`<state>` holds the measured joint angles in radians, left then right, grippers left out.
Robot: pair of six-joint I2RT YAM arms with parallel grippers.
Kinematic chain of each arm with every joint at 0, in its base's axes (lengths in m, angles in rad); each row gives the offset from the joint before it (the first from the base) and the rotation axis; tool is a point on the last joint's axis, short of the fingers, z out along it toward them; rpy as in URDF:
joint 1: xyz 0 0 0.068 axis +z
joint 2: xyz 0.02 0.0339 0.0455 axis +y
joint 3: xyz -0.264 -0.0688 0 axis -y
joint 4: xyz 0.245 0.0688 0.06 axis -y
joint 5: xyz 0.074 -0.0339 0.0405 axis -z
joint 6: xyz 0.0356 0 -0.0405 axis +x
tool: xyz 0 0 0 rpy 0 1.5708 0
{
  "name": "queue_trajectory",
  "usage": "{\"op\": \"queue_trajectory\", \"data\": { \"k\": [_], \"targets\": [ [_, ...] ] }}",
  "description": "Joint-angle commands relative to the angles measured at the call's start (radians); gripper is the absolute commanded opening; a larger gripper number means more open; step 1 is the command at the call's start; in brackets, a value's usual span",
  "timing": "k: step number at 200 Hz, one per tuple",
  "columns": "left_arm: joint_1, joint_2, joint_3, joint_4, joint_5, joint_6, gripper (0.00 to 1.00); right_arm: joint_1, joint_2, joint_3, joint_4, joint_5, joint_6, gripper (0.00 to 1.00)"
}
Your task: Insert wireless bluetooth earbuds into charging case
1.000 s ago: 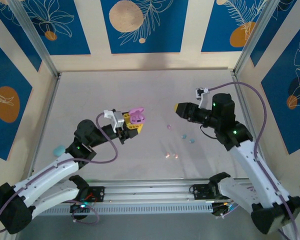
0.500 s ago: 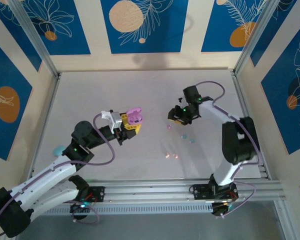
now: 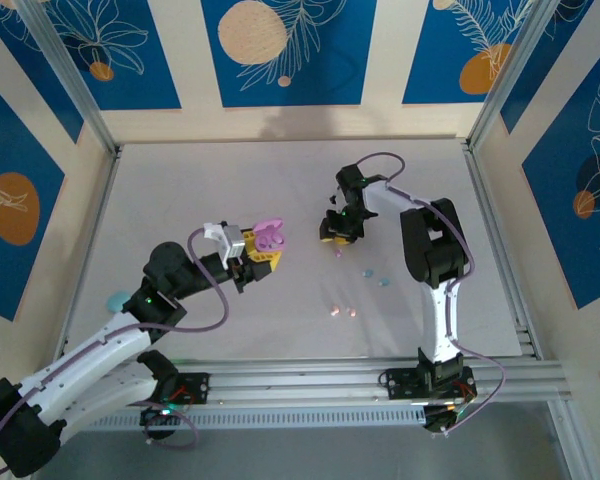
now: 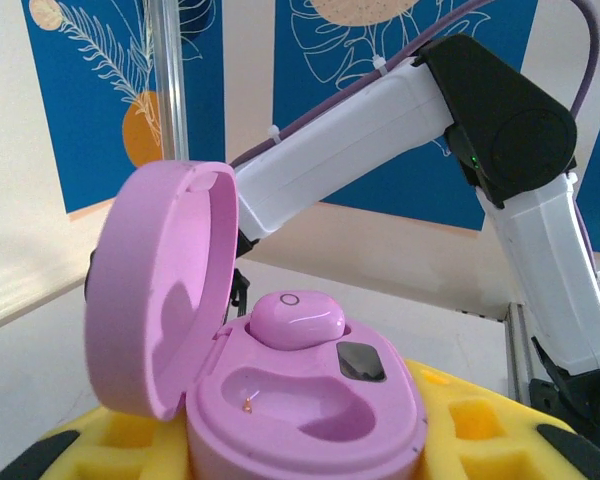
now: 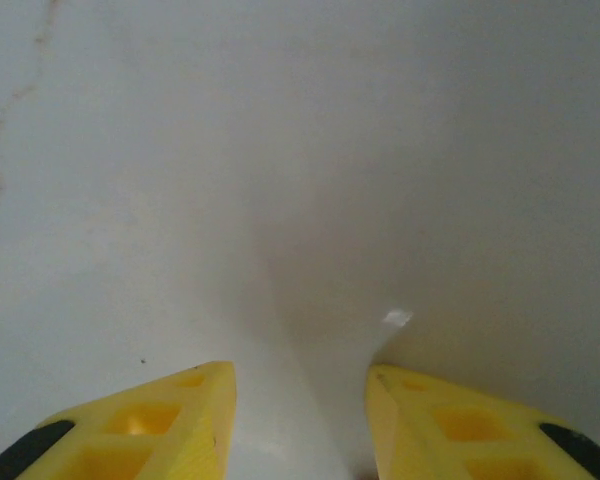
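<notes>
Yellow left fingers (image 4: 477,438): closed on the base of the pink charging case (image 4: 310,425) from both sides, case held level, clear of the counter (image 3: 180,200). Lid (image 4: 160,290) swung open, standing upright at the left in the left wrist view, hollow face toward the wells. Contents: one seated earbud (image 4: 297,318), purplish-pink, in the far well; oval, long axis across the case, glossy ringed face up. Near well (image 4: 285,395) bare, one tiny pin at its floor.

Right fingers (image 5: 165,425): parted to a moderate gap, nothing between, tips aimed down close over the pale counter. Small whitish fleck (image 5: 397,318) on the surface just ahead of one tip; identity not clear.

Outward, top view. Loose purplish-pink earbud (image 3: 337,253) on the counter just on the near side of the right fingers, contact not readable. Two light blue earbuds (image 3: 368,271) a little farther toward the near edge and to the right, close together. Two peach-pink earbuds (image 3: 334,311) side by side, nearer the edge again, roughly midway across the counter. All loose buds too small for any reading of long axis or heading. All well apart from the pink charging case. Light blue oval case (image 3: 113,299) at the left edge of the counter, beside the left arm (image 3: 130,330), lid state not readable.
</notes>
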<state>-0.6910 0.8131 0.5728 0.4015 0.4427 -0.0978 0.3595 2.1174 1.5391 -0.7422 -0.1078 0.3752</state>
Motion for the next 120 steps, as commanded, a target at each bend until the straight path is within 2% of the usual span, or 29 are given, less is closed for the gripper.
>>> {"op": "queue_trajectory", "data": {
  "k": [1, 15, 29, 120],
  "targets": [
    [-0.001, -0.012, 0.024, 0.004, -0.006, 0.007, 0.31, 0.006, 0.021, 0.020, -0.093, 0.007, -0.060, 0.40],
    [0.000, -0.012, 0.024, 0.004, -0.007, 0.007, 0.31, 0.006, 0.006, -0.001, -0.110, 0.006, -0.066, 0.39],
    [-0.001, -0.009, 0.024, 0.006, -0.006, 0.008, 0.31, 0.008, -0.017, -0.030, -0.119, -0.007, -0.075, 0.34],
    [-0.001, -0.003, 0.019, 0.020, 0.002, -0.005, 0.31, 0.031, -0.144, -0.181, -0.145, -0.048, -0.040, 0.33]
  ]
}}
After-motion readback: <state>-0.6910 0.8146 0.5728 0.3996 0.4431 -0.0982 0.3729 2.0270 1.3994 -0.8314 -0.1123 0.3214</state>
